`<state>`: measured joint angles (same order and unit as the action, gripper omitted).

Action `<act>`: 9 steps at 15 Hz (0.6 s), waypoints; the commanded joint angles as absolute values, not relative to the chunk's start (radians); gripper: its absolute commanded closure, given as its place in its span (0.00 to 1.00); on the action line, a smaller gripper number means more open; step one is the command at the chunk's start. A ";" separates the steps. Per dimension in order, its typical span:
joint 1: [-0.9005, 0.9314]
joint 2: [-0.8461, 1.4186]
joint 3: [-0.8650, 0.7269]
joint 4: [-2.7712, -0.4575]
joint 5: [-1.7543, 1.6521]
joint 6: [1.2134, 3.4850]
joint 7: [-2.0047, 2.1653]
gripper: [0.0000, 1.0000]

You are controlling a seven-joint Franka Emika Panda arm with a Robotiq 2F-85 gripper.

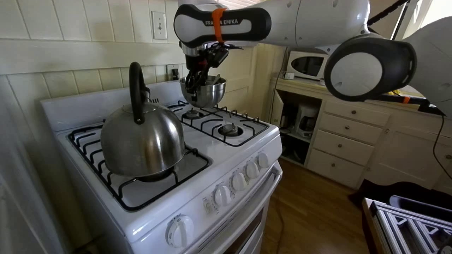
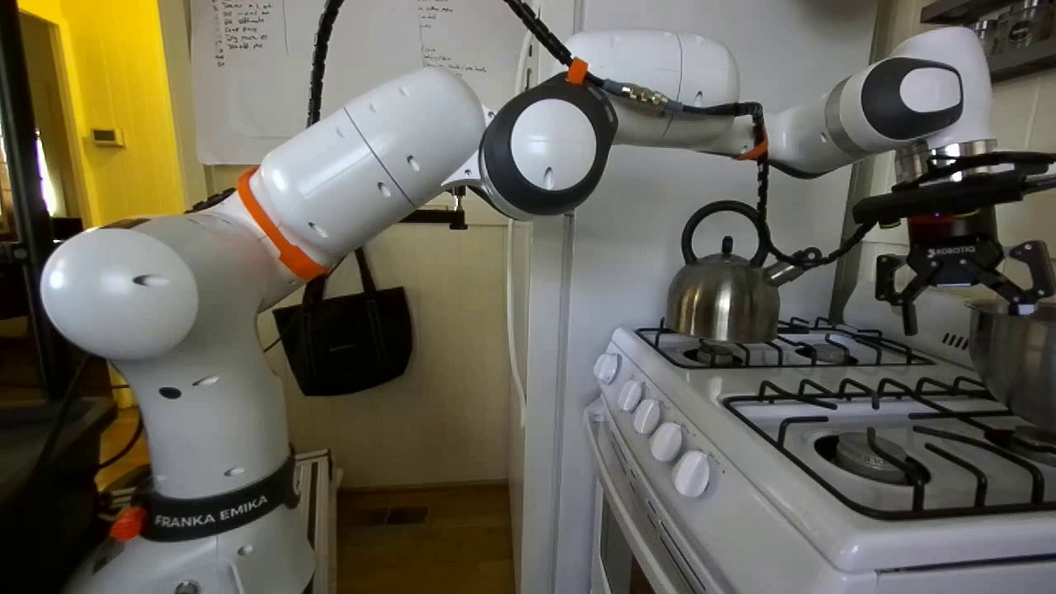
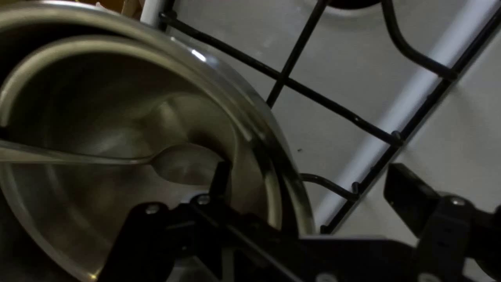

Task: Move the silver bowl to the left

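Though within reach, not yet gripped and not yet sent left

Note the bowl (image 1: pixel 212 95), right of the kettle (image 1: pixel 143 139) in both exterior views and apparently resting on the right grate (image 2: pixel 949 514), toward the back of the stove (image 1: pixel 212 141). Note also the fingers (image 3: pixel 407 196): wide apart, holding nothing. As seen from the wrist, spread across the rim, one tip over an inner bowl (image 3: pixel 98 102) with a spoon (image 3: pixel 186 166), one over the stove outside. Contact with the bowl: impossible to tell.

Count as done, apparently, only the placing of the gripper (image 3: pixel 309 178) about the rim. Count as left: closing, carrying to the left, setting down, letting go. For the next move, probably best to check depth, then pinch the rim squarely. Allow, perhaps, for the inner bowl, liable to shift, and for the kettle, placed on the side of travel.

Regarding the surface, observe white enamel, round burners (image 1: pixel 230 129), and a row of knobs (image 1: pixel 239 181) along the front; under the kettle, the left grate (image 1: pixel 131 209). Regarding the room, observe in an exterior view drawers (image 1: pixel 348 127) and a microwave (image 1: pixel 307 65) to the far right, beyond a wooden floor (image 1: pixel 307 201); likewise in an exterior view, a black bag (image 2: pixel 342 342) hanging left of the stove.
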<state>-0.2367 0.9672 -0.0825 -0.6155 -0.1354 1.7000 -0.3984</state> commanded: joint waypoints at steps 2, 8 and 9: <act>-0.256 1.031 -0.070 -0.537 -0.098 1.654 -0.382 0.03; -0.275 1.088 -0.064 -0.427 -0.077 1.594 -0.383 0.53; -0.277 1.095 -0.064 -0.412 -0.076 1.588 -0.382 0.59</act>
<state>-0.2616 1.0344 -0.0782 -0.5227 -0.0965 1.6419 -0.3926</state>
